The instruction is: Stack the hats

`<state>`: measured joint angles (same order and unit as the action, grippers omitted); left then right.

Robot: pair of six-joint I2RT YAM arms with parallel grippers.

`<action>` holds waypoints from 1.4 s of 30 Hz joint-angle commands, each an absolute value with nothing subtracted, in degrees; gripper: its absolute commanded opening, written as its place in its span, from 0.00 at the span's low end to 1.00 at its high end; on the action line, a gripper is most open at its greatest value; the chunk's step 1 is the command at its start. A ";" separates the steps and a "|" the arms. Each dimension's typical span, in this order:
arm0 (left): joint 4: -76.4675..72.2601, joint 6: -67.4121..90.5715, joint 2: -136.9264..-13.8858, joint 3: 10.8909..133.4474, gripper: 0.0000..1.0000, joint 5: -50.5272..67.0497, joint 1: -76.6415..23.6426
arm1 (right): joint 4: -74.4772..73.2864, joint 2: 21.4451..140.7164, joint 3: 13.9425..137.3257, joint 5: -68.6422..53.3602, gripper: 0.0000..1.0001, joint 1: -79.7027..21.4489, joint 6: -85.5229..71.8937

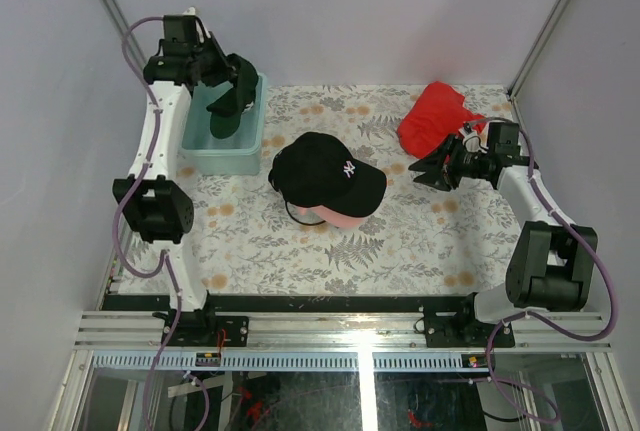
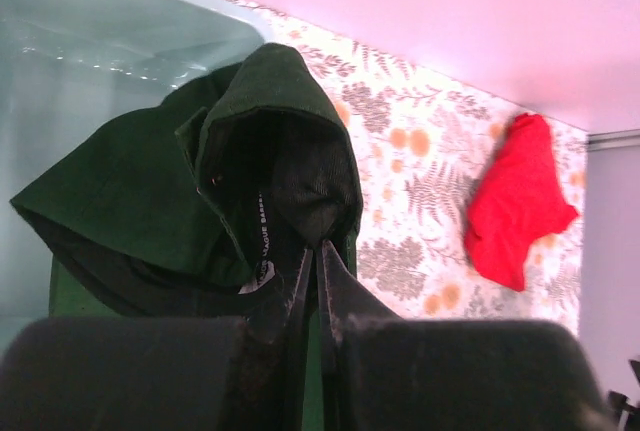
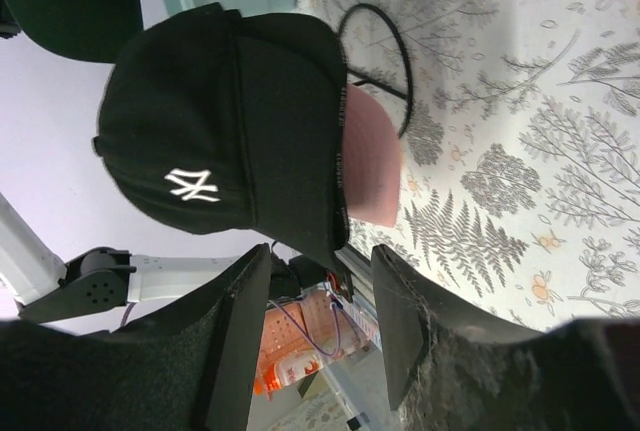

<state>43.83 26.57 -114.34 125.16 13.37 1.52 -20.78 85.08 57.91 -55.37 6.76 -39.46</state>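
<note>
A black hat [image 1: 325, 173] with a white logo lies mid-table on top of a light pink hat [image 1: 346, 219], whose brim pokes out below it. In the right wrist view the black hat [image 3: 230, 121] covers all of the pink hat [image 3: 372, 171] but that brim. My left gripper [image 1: 230, 72] hangs over the tub, shut on a dark green hat [image 1: 226, 109]. Its jaws [image 2: 318, 251] pinch the green hat's fabric [image 2: 270, 141]. My right gripper [image 1: 420, 173] stands open and holds nothing, a short way right of the stacked hats. Its fingers [image 3: 320, 261] point at them.
The mint-green tub [image 1: 222, 156] sits at the back left under the held hat. A red cloth [image 1: 435, 116] lies at the back right, just behind my right gripper. A black cord loop [image 1: 305, 216] lies by the pink hat. Walls enclose the floral table top.
</note>
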 commanded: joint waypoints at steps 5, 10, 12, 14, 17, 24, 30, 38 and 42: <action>41.27 34.76 -102.90 123.78 0.00 24.87 3.16 | -4.30 77.79 59.12 -62.84 0.52 5.10 -49.74; 25.47 45.27 -90.70 110.73 0.00 29.62 3.18 | 13.36 72.84 59.38 -62.50 0.53 -0.87 -63.61; 15.23 51.56 -85.76 102.85 0.00 30.68 3.16 | 17.97 71.70 60.44 -60.47 0.54 -4.03 -70.00; 6.11 57.62 -82.65 96.77 0.00 31.86 3.03 | 22.55 71.09 61.57 -57.54 0.58 -7.62 -77.50; -4.26 64.85 -80.69 90.99 0.00 32.14 2.25 | 28.77 70.29 61.94 -50.29 0.67 -12.34 -90.17; -13.80 68.08 -79.87 88.60 0.00 28.61 -2.74 | 37.80 69.89 61.01 -31.88 0.80 -26.15 -113.36; -13.72 64.40 -79.97 89.34 0.00 25.74 -6.30 | 38.99 73.04 65.53 -23.28 0.81 -34.50 -120.90; -12.08 60.10 -80.17 89.54 0.00 24.13 -8.91 | 39.12 80.09 74.02 -19.33 0.83 -39.24 -124.02; -12.56 59.46 -80.43 89.27 0.00 23.83 -9.27 | 37.25 81.19 74.85 -16.14 0.84 -41.46 -124.39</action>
<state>-7.70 61.58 -80.86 88.01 25.36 -8.80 35.51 80.84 71.64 -21.06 -39.22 -118.85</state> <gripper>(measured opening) 0.004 0.833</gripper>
